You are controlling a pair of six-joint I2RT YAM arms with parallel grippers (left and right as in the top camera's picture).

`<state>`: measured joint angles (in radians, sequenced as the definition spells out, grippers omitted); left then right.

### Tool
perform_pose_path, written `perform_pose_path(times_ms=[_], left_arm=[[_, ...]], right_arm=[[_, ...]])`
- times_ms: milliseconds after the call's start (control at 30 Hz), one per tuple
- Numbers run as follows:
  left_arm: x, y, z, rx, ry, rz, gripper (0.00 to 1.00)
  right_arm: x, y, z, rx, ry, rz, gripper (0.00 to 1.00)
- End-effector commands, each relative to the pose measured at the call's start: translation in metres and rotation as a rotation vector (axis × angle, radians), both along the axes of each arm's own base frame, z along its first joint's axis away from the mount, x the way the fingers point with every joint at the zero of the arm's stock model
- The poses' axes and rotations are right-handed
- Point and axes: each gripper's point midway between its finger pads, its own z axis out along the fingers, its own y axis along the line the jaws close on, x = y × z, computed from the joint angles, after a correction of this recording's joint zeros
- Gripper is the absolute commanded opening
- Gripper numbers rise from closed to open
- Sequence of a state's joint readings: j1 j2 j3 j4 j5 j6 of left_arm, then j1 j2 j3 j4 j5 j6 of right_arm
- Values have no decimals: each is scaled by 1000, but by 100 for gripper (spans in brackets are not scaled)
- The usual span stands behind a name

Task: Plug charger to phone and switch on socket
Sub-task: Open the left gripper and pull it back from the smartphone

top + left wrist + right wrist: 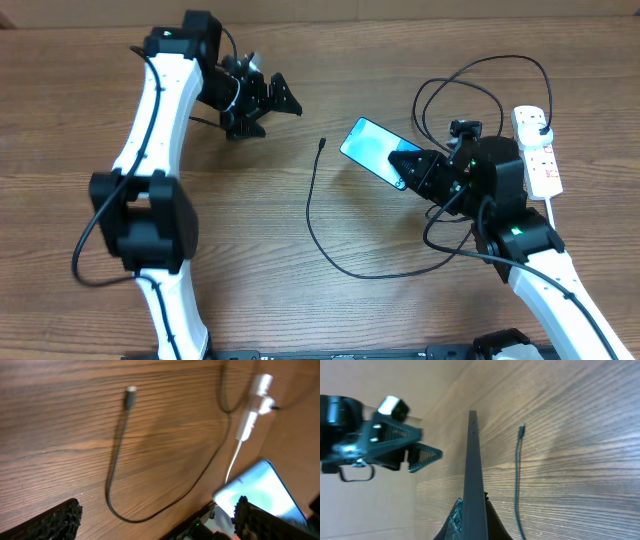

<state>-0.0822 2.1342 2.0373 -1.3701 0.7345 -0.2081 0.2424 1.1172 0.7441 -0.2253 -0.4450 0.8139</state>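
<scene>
In the upper left of the overhead view, the left hand (268, 112) hangs above the surface (300, 320). Its fingers (60, 521) are spread wide and nothing is between them. I judge that it is moving to take the phone from the right hand. The small tip (321, 144) of this cable lies free on the wood near the middle of the frame, just left of the phone. From the tip the cable runs down, bends along the lower middle and goes under the right arm. More loops of it lie in the upper right.

The phone (372, 146), with its screen lit blue, is right of centre. The right hand (405, 168) pinches it at its lower right end, with the fingers pressed on the two flat faces. The free end points to the upper left, toward the tip and the left hand, probably so that the left hand can take it. Whether the phone touches the surface, I cannot tell.

The power strip (537, 150) lies at the right edge of the frame, and a black plug (541, 122) seems to sit in its upper part. The switch is too small to read.

Between the left hand and the tip there is wide bare wood, so a reach there looks easy. The right side is crowded: loops, arm and strip are close together near the edge.
</scene>
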Motion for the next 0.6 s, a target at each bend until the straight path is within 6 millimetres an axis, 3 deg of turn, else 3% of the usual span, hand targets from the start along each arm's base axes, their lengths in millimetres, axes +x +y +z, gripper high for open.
perform_pose_path(times_ms=[0, 100, 200, 400, 567], left_arm=[[-19, -13, 95, -113, -283, -93, 100], [-29, -18, 137, -180, -396, -109, 100], [-37, -19, 161, -207, -421, -70, 100], [-41, -23, 168, -264, -333, -9, 100], [-36, -35, 177, -388, -330, -35, 100]], right_arm=[[-3, 0, 31, 35, -79, 3, 4], [-4, 1, 43, 93, -82, -16, 4], [-1, 4, 60, 172, -96, -37, 4], [14, 0, 105, 417, -117, -148, 4], [25, -12, 124, 560, -103, -266, 4]])
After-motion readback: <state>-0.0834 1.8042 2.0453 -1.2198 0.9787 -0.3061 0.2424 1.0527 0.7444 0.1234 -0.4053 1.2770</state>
